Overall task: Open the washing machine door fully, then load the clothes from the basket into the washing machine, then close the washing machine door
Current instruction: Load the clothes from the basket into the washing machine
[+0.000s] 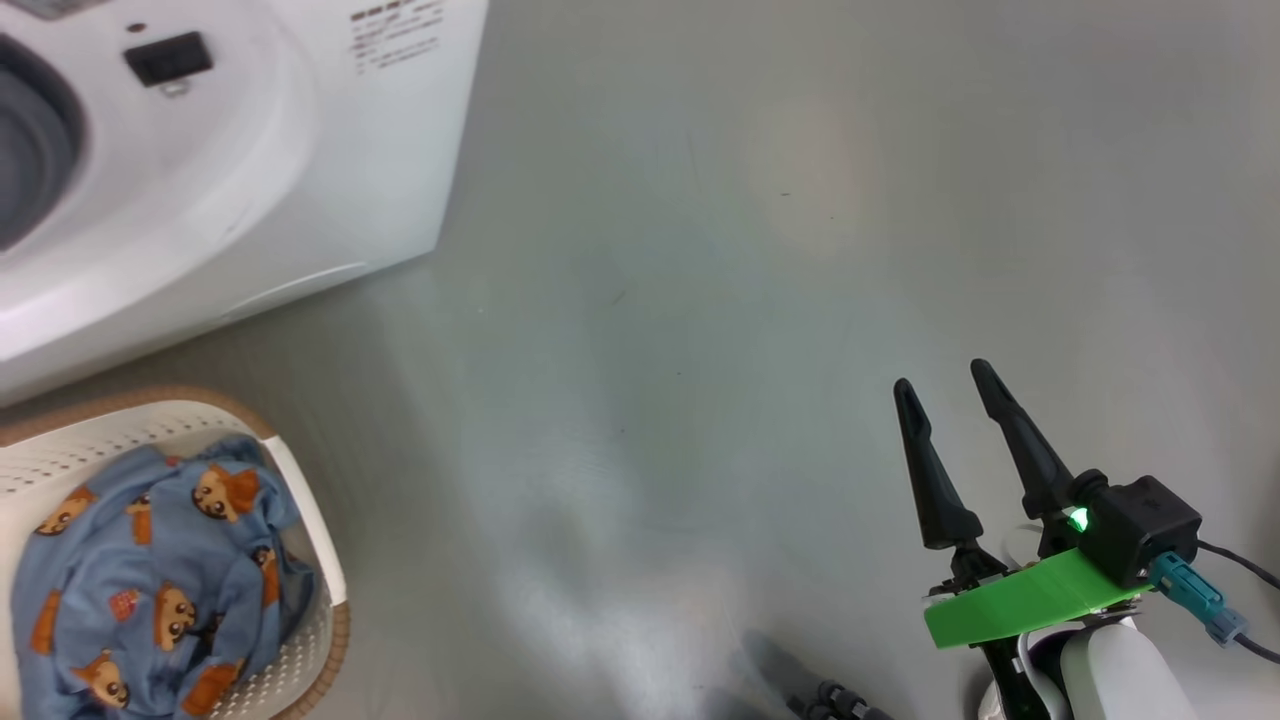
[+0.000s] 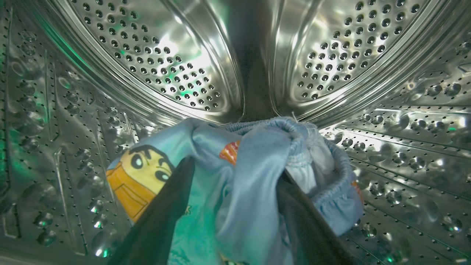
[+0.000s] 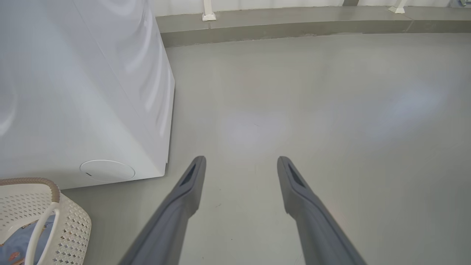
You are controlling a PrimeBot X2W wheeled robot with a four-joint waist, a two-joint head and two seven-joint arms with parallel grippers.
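The left gripper (image 2: pixel 235 167), deep inside the perforated steel drum (image 2: pixel 147 55) of the big white front-loading washing machine (image 1: pixel 300 150), stands released. A light blue cartoon-print garment (image 2: pixel 257 154) drapes between its fingers. Withdraw straight out of the drum, watching for snagged fabric. The right gripper (image 1: pixel 941 375) is released beside the machine. More clothes (image 1: pixel 150 560) lie in the cream perforated basket (image 1: pixel 310 545) at the machine's front.

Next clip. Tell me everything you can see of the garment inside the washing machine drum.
The garment is soft light blue fabric, bunched in a crumpled heap against the perforated steel drum. An orange-brown cartoon figure shows on its left, a small orange print near the middle, and a gathered hem with white lining curls at the upper right. It lies between and against the dark fingers of the open left gripper.
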